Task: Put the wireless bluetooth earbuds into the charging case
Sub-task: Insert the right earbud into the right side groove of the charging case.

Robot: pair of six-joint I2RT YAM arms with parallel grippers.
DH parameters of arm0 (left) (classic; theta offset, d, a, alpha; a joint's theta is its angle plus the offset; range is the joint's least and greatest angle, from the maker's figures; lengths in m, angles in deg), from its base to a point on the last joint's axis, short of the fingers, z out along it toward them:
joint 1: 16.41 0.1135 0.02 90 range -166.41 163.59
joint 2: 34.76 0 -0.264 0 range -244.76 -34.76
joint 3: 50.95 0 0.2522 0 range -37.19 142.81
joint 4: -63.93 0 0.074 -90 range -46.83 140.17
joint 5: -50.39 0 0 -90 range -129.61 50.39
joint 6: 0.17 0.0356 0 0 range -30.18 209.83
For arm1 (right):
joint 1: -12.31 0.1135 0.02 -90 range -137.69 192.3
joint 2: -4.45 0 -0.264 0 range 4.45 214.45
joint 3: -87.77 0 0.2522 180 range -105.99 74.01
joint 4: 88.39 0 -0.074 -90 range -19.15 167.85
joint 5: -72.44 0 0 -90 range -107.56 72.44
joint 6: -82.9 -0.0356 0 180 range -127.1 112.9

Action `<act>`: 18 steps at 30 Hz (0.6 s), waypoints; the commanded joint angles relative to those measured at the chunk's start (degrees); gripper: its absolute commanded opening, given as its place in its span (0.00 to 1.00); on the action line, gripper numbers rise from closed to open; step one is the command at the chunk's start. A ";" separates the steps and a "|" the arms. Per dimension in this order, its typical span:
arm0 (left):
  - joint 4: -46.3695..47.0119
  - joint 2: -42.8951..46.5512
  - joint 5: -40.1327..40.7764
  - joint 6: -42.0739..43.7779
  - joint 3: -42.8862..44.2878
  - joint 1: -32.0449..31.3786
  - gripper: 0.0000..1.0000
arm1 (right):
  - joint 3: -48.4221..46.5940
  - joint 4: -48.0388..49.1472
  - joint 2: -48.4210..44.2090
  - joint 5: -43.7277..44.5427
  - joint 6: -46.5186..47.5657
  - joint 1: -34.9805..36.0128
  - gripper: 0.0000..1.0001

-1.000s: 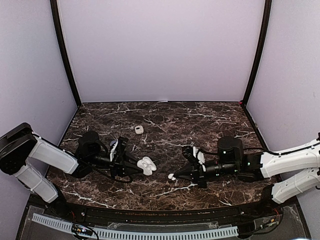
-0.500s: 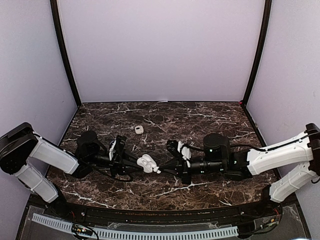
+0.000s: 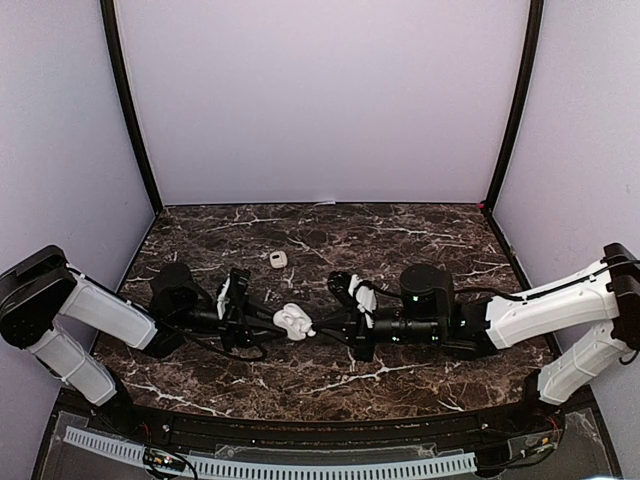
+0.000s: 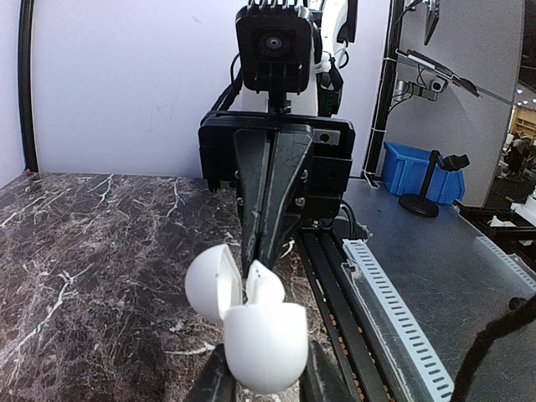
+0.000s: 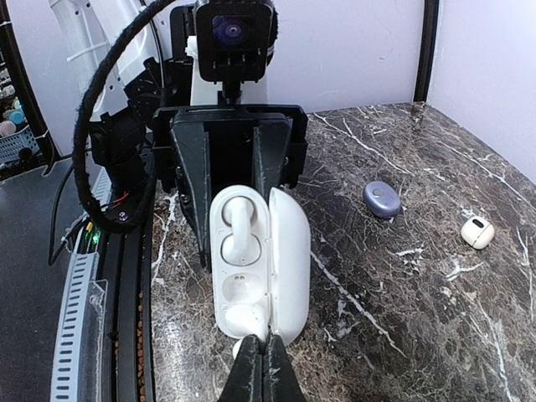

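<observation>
Above mid-table, left pincer (image 4: 266, 381) clamps the open charging case (image 5: 285, 251); right pincer (image 5: 260, 362) pinches an earbud (image 5: 239, 318) inside

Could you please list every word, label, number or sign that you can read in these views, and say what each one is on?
None can be read in any view.
On the charging case, held open: plain white, no lettering shows.
On the small white case: one dark mark, too small to read.
On the blue-grey case and the blue bin: no label shows.
</observation>
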 commanded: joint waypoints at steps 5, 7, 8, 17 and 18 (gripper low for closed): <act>4.54 -0.75 0.51 -1.85 -0.82 0.26 0.13 | -2.26 4.40 1.61 2.52 -1.12 0.89 0.00; 4.81 -0.84 0.53 -1.93 -0.94 0.28 0.13 | -2.20 4.78 1.83 3.03 -1.27 0.97 0.00; 4.95 -0.88 0.53 -1.97 -1.13 0.23 0.13 | -2.13 5.02 1.85 3.13 -1.36 1.03 0.00; 5.47 -1.43 0.82 -2.48 -1.28 0.25 0.13 | -2.77 5.56 2.31 3.01 -1.37 1.28 0.00; 5.50 -1.34 0.98 -2.48 -1.32 0.23 0.13 | -3.03 5.29 2.62 2.96 -1.24 1.37 0.00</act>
